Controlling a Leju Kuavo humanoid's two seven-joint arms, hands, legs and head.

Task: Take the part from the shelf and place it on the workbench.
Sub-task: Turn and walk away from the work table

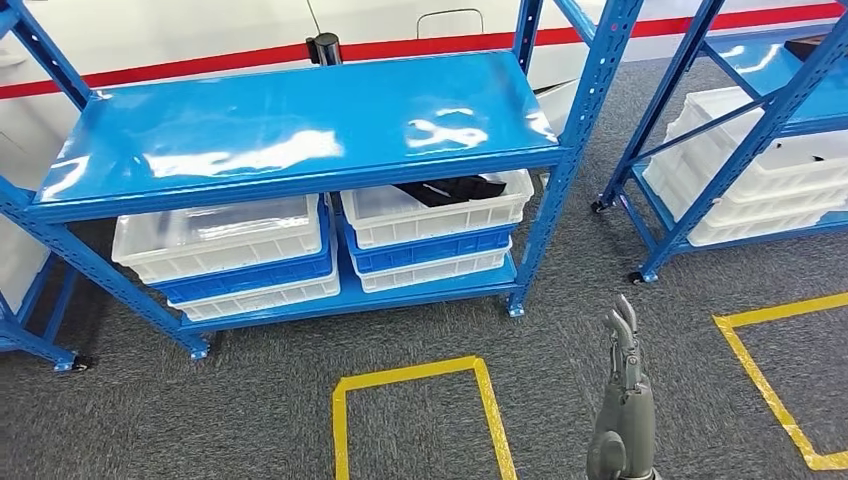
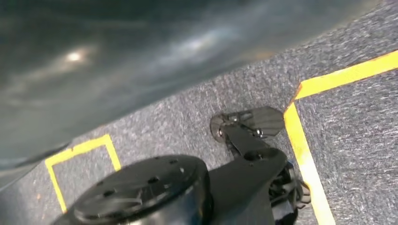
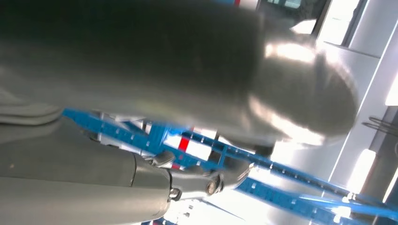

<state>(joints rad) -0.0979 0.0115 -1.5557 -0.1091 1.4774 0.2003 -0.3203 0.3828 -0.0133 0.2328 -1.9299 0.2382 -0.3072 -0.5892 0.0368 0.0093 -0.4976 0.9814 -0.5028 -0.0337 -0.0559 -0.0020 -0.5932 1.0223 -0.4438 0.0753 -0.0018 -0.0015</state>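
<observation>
- Grey carpet (image 1: pixel 270 420) covers the floor, marked with yellow tape outlines: one rectangle (image 1: pixel 420 375) just left of the right robot hand (image 1: pixel 622 345), another (image 1: pixel 770 385) off to its right.
- Blue steel shelf (image 1: pixel 300 125) stands beyond the robot hand, ahead and to its left, its glossy top level bare and catching the ceiling lights.
- White crates sit on its lower level, stacked with blue ones between them; the left stack (image 1: pixel 225 245) is further from the hand than the right stack (image 1: pixel 435 215).
- Dark part (image 1: pixel 450 188) lies in the top crate of the right stack, well apart from the robot hand and above it in the head view.
- Second blue shelf (image 1: pixel 740 120) with more white crates (image 1: pixel 760 170) stands ahead to the hand's right.
- White wall with a red stripe (image 1: pixel 440 45) runs behind both shelves.
- Right robot hand is raised over the carpet, fingers (image 1: pixel 625 315) straight and close together, pointing toward the shelves, holding and touching nothing.
- Left wrist view looks down at the carpet (image 2: pixel 366 140) and yellow tape (image 2: pixel 305 154); how the left robot hand lies I cannot tell.
</observation>
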